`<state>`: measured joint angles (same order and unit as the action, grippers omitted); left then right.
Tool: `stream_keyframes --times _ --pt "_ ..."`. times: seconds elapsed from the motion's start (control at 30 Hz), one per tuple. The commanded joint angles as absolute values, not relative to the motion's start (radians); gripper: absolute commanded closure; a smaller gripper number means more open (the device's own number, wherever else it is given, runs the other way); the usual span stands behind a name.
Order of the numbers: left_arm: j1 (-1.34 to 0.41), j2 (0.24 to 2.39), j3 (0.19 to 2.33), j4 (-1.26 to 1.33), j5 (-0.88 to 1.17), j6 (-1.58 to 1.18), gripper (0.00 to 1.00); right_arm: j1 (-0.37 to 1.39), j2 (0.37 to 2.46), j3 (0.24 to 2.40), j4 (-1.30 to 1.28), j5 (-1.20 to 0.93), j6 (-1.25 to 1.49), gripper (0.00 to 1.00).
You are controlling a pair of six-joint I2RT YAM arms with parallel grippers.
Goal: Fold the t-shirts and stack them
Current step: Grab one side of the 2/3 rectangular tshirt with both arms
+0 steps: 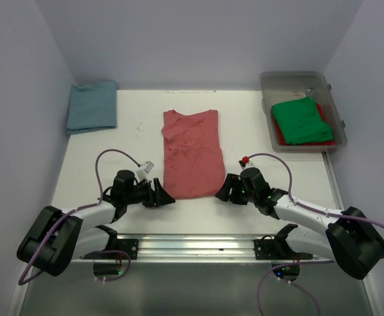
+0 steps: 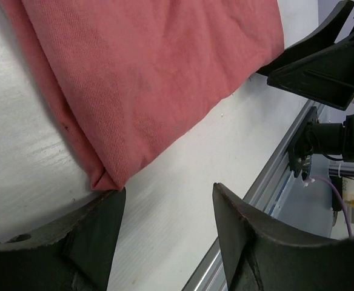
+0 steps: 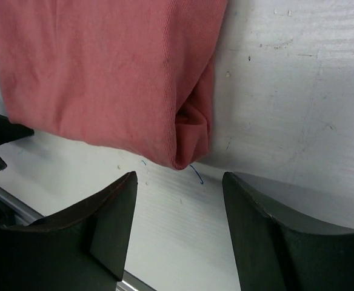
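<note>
A salmon-red t-shirt (image 1: 191, 151) lies folded into a long strip in the middle of the table, neck end away from me. My left gripper (image 1: 168, 197) is open at the strip's near-left corner. In the left wrist view that corner (image 2: 107, 180) touches one fingertip, and the left gripper (image 2: 169, 188) holds only bare table. My right gripper (image 1: 221, 191) is open at the near-right corner. The salmon-red cloth (image 3: 104, 79) ends just short of the right gripper (image 3: 179, 176). A teal-blue t-shirt (image 1: 92, 105) lies folded at the back left. A green t-shirt (image 1: 300, 120) rests on a red one (image 1: 278, 133).
The green and red shirts sit in a clear plastic bin (image 1: 296, 77) at the back right. A metal rail (image 1: 198, 245) runs along the near table edge between the arm bases. White walls close in the back and both sides. A short blue thread (image 3: 198, 176) lies on the table.
</note>
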<state>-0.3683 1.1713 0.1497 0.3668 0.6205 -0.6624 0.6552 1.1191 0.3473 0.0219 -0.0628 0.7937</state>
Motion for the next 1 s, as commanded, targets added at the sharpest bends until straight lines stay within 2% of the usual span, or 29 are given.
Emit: stream_keyframes --times 0.0,0.27,0.37,0.47,0.5,0.57,0.6,0.7,0.73,0.83,0.97 --pt "-0.362 1.227 0.132 0.287 0.516 -0.638 0.35 0.653 1.147 0.333 0.109 -0.028 0.830 0.38" --pt "-0.362 1.285 0.193 0.216 0.433 -0.626 0.41 0.653 1.261 0.342 0.176 0.058 0.789 0.41" --pt "-0.362 1.302 0.206 0.204 0.403 -0.627 0.41 0.655 1.319 0.360 0.210 0.087 0.770 0.44" --pt "-0.362 1.316 0.210 0.204 0.400 -0.629 0.42 0.653 1.385 0.383 0.244 0.086 0.764 0.60" --pt "-0.362 1.318 0.212 0.204 0.402 -0.629 0.43 0.655 1.399 0.390 0.255 0.078 0.764 0.76" --pt "-0.362 1.322 0.213 0.209 0.402 -0.630 0.49 0.653 1.413 0.391 0.264 0.066 0.767 0.96" --pt "-0.362 1.322 0.212 0.212 0.409 -0.627 0.53 0.655 1.408 0.390 0.264 0.071 0.765 1.00" --pt "-0.362 1.321 0.207 0.218 0.422 -0.624 0.73 0.655 1.352 0.382 0.230 0.060 0.759 1.00" --pt "-0.362 1.318 0.203 0.219 0.428 -0.624 0.84 0.657 1.323 0.376 0.197 0.055 0.759 1.00" --pt "-0.362 1.284 0.180 0.216 0.448 -0.626 0.99 0.660 1.198 0.364 0.105 0.055 0.744 1.00" --pt "-0.364 1.192 0.147 0.169 0.471 -0.632 1.00 0.667 1.042 0.367 -0.041 0.034 0.729 1.00"
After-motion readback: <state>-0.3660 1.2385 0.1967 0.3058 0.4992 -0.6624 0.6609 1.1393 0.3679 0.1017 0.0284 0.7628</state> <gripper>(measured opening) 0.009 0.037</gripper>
